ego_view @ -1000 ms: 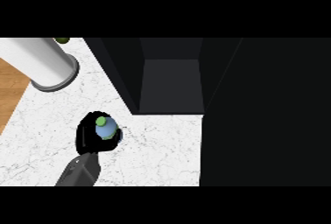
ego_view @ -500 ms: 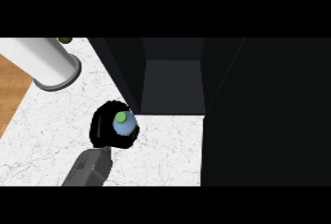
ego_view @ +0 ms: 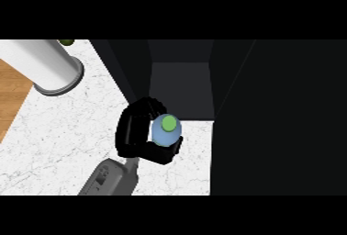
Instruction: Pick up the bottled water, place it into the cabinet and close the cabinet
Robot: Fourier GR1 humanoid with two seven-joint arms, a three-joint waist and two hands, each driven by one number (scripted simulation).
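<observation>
Transport step: left hand (ego_view: 133, 126), fingers curled round the bottle (ego_view: 166, 131), holds it at the cabinet (ego_view: 180, 87) mouth; next move calls for insertion, then release

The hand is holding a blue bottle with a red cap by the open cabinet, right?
No, the cap is green, not red. The head view shows the left hand holding a blue bottle with a green cap by the open cabinet.
</observation>
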